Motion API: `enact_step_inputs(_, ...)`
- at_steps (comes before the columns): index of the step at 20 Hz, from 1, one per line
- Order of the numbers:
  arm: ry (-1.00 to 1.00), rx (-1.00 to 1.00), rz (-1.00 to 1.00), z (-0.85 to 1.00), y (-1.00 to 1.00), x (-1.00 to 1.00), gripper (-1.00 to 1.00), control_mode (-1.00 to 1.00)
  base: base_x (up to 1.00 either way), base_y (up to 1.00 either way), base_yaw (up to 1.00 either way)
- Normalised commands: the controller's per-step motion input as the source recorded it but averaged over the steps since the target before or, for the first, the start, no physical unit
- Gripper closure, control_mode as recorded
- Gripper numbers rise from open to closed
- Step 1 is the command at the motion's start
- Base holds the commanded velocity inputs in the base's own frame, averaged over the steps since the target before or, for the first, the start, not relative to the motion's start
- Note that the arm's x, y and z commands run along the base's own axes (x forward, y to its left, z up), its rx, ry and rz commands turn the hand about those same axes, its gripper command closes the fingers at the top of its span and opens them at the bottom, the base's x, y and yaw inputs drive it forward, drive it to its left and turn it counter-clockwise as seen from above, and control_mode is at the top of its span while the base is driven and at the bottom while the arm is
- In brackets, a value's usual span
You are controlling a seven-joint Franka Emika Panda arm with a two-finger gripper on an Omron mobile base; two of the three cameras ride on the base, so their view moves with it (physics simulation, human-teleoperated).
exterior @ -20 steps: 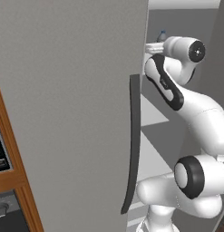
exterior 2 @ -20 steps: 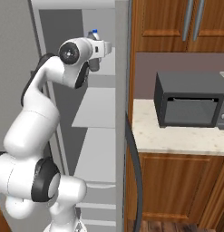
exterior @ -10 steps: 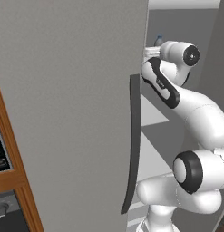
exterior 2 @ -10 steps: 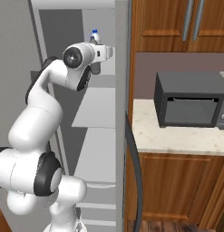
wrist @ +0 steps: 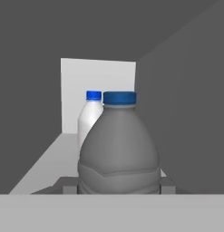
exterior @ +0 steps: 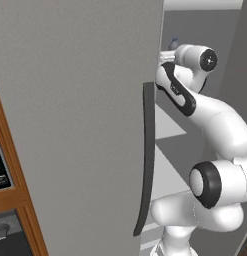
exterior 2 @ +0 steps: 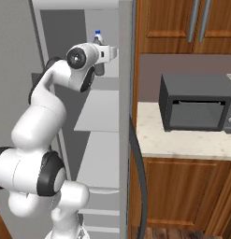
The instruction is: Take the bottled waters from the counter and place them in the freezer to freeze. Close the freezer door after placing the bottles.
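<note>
Jaws clamped on the smoky grey bottle [wrist: 119,149] over the freezer shelf [wrist: 50,161]: set it down upright just short of the whitish bottle [wrist: 90,118], then release without nudging either.

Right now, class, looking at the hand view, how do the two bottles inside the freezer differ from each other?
The grey bottle is dark and smoky; the white bottle is pale. The grey bottle sits close, between the gripper fingers; the white bottle stands free, farther back on the shelf, partly hidden behind the grey one. Both are upright with blue caps.
</note>
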Motion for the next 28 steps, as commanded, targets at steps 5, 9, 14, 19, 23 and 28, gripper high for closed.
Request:
enact_step_inputs(5, 0.0, 0.0, 0.0, -0.08, 0.0, 0.45, 1.0, -1.0, 0.0, 0.0, 0.0)
enact_step_inputs(9, 0.0, 0.0, 0.0, -0.26, 0.0, 0.54, 1.0, -1.0, 0.0, 0.0, 0.0)
enact_step_inputs(14, 0.0, 0.0, 0.0, -0.3, -0.01, 0.26, 1.0, -1.0, 0.0, 0.0, 0.0)
enact_step_inputs(19, 0.0, 0.0, 0.0, -0.36, 0.0, 0.09, 1.0, -1.0, 0.0, 0.0, 0.0)
enact_step_inputs(23, 0.0, 0.0, 0.0, -0.41, 0.0, 0.01, 1.0, -1.0, 0.0, 0.0, 0.0)
enact_step_inputs(28, 0.0, 0.0, 0.0, -0.2, 0.0, 0.0, 1.0, -1.0, 0.0, 0.0, 0.0)
